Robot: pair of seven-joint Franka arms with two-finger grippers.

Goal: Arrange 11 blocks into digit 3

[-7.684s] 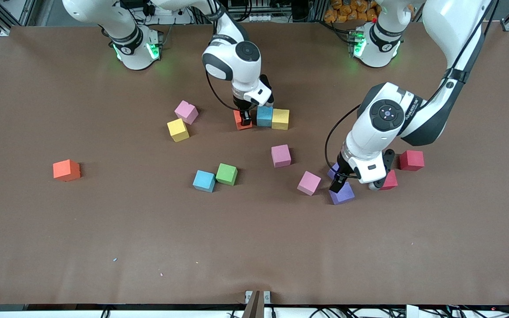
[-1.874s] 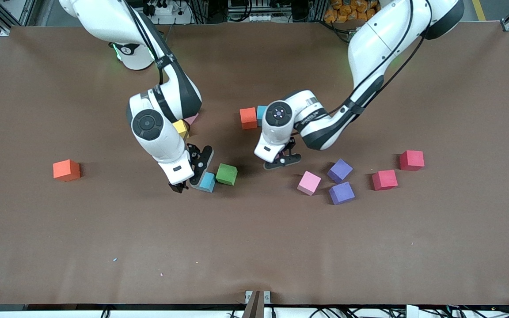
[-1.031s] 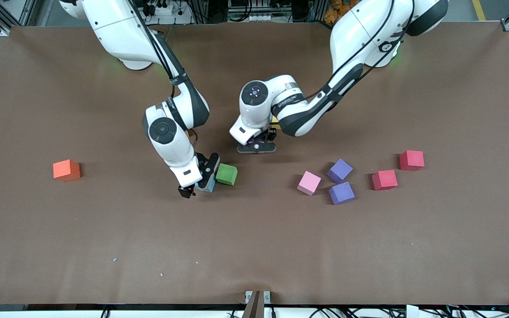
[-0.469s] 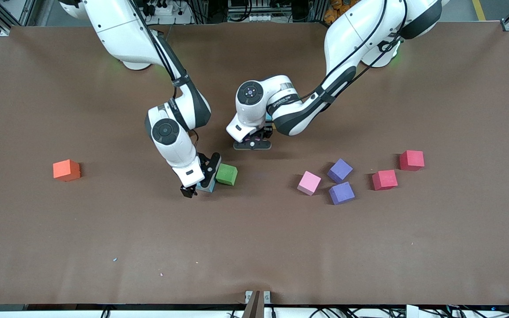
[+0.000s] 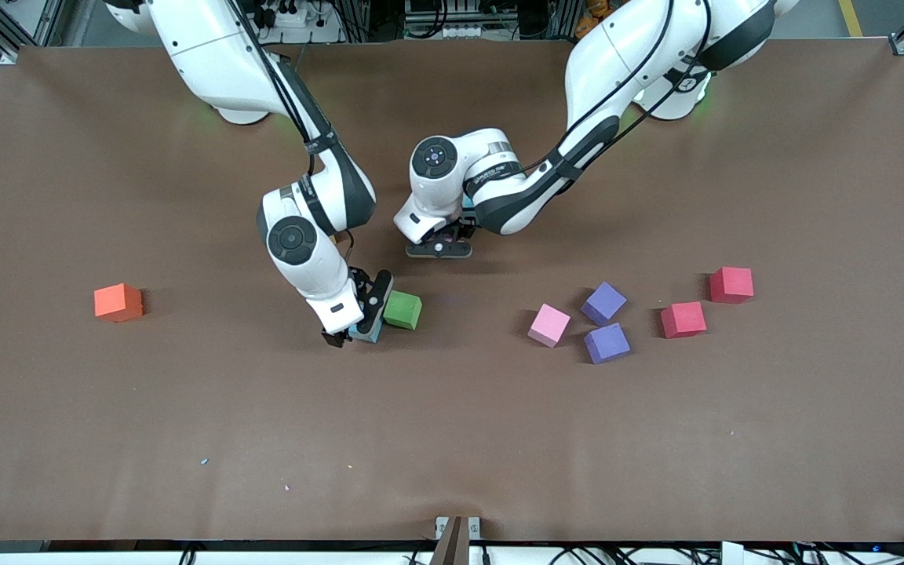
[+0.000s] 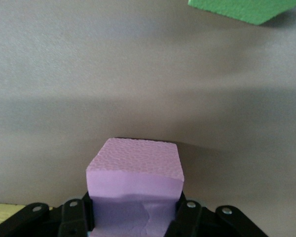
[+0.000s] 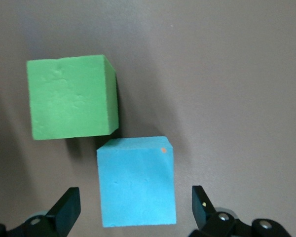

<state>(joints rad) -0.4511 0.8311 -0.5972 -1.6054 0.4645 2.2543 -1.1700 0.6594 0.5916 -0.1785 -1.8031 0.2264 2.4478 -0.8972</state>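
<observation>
Left gripper (image 6: 133, 217) clamps a pink block (image 6: 134, 170); right gripper (image 7: 135, 207) stands spread around a blue block (image 7: 136, 180).

In the front view, the held pink block hangs just above the table's (image 5: 452, 439) middle. The blue block (image 5: 367, 333) lies lower, toward the right arm's end, touching a green block (image 5: 402, 310) at a corner. Lower right of the frame lie another pink block (image 5: 548, 325), two purple blocks (image 5: 606, 323) and two red blocks (image 5: 707, 302). An orange block (image 5: 118, 302) sits at mid-left.

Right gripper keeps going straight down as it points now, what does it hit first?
Most likely the light blue foam cube, which sits between the right gripper's open fingers, touching the green foam cube; height above it is unclear.
</observation>
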